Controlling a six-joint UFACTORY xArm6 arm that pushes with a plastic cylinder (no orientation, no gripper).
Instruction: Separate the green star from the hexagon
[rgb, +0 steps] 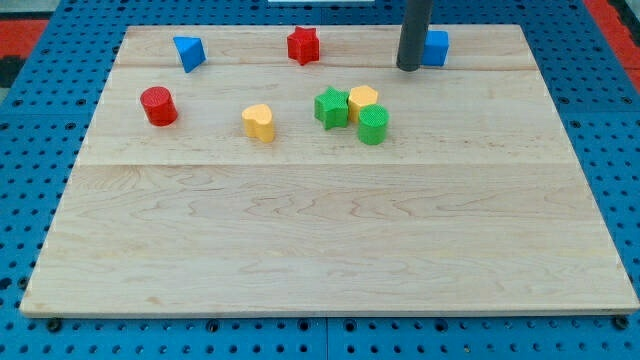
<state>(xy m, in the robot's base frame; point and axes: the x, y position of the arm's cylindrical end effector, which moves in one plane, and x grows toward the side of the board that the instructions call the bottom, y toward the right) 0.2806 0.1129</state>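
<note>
Camera view had the small green star block (332, 107) touching the yellow hexagon block (362, 100) mid-bench (300, 250). No pincer showed; my tip (408, 68) sat well above-right. Star looked light, rigid, slidey: push its right flank leftward.

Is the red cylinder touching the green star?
No, the red cylinder sits far toward the view's left, apart from the green star, with the yellow heart between them.

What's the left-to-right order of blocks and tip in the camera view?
red cylinder → blue triangle → yellow heart → red star → green star → my tip → blue cube. Yellow hexagon and green cylinder overlap, so omitted.
</note>
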